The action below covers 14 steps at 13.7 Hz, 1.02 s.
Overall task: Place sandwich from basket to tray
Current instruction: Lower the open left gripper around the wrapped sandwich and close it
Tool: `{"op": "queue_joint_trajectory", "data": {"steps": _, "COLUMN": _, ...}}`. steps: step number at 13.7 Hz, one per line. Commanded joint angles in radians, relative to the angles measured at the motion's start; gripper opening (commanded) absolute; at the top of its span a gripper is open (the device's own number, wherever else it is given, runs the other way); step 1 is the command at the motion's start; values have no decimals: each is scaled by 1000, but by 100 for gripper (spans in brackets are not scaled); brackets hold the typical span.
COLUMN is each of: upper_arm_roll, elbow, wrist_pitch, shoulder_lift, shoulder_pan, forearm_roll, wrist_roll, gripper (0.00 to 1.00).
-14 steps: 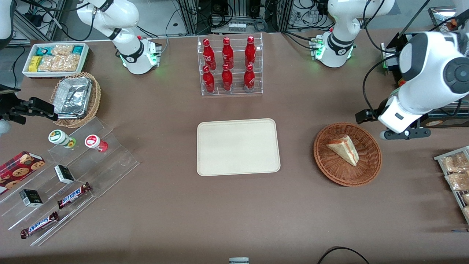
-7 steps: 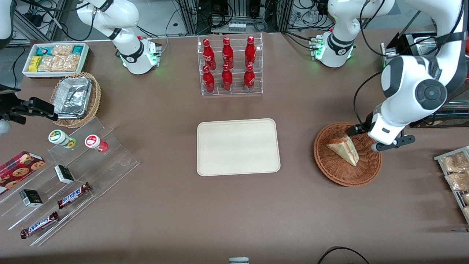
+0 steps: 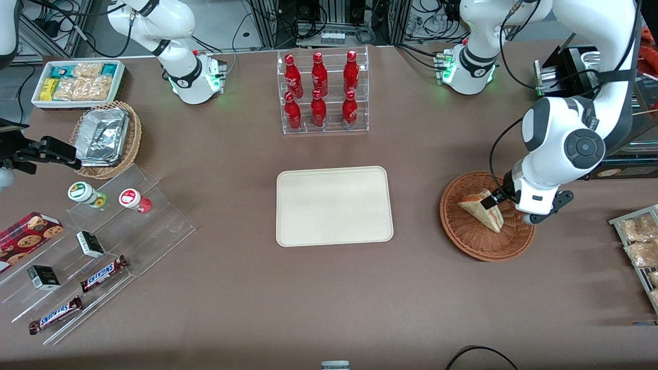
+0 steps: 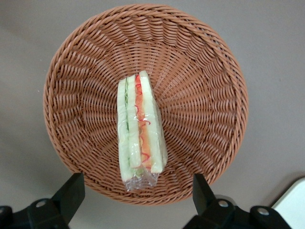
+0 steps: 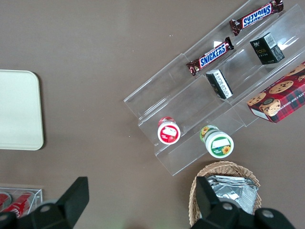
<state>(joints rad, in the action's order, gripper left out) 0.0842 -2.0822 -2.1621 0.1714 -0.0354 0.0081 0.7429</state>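
The sandwich (image 3: 480, 209), a wrapped white-bread wedge with red-orange and pale green layers, lies in the round reddish-brown wicker basket (image 3: 465, 234) toward the working arm's end of the table. The wrist view shows the sandwich (image 4: 139, 131) on edge in the middle of the basket (image 4: 200, 100). My left gripper (image 4: 136, 193) is open and empty, above the basket's rim, with its fingers (image 4: 71, 191) spread wider than the sandwich. In the front view the gripper (image 3: 501, 198) hangs over the basket beside the sandwich. The cream-beige tray (image 3: 334, 205) lies flat at the table's middle.
A clear rack of red bottles (image 3: 321, 92) stands farther from the camera than the tray. A wire tray of snack packets (image 3: 640, 241) lies at the working arm's end. A tan basket with foil trays (image 3: 105, 136) and a stepped acrylic shelf of snacks (image 3: 92, 246) lie toward the parked arm's end.
My left arm has swung in from the table's end and lowered, bringing the gripper over the basket and next to the sandwich. The sandwich and basket have not moved.
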Motion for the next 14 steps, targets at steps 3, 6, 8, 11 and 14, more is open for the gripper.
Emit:
{"op": "queue_joint_trajectory", "data": {"steps": 3, "upper_arm_roll": 2, "elbow": -108, "wrist_pitch": -152, "shoulder_lift": -1, "shoulder_pan": -4, "forearm_roll": 1, "wrist_roll": 116, "gripper": 100}}
{"op": "queue_joint_trajectory", "data": {"steps": 6, "upper_arm_roll": 2, "elbow": -127, "wrist_pitch": -183, "shoulder_lift": 11, "shoulder_pan": -4, "forearm_roll": 3, "wrist_roll": 131, "gripper": 100}}
{"op": "queue_joint_trajectory", "data": {"steps": 8, "upper_arm_roll": 2, "elbow": -127, "wrist_pitch": -192, "shoulder_lift": 23, "shoulder_pan": -4, "forearm_roll": 1, "wrist_roll": 150, "gripper": 100}}
{"op": "queue_joint_trajectory", "data": {"steps": 11, "upper_arm_roll": 2, "elbow": -148, "wrist_pitch": -237, "shoulder_lift": 39, "shoulder_pan": -4, "forearm_roll": 3, "wrist_roll": 173, "gripper": 100}}
{"op": "queue_joint_trajectory", "data": {"steps": 14, "upper_arm_roll": 2, "elbow": -154, "wrist_pitch": -274, "shoulder_lift": 65, "shoulder_pan": -4, "forearm_roll": 1, "wrist_roll": 184, "gripper": 100}}
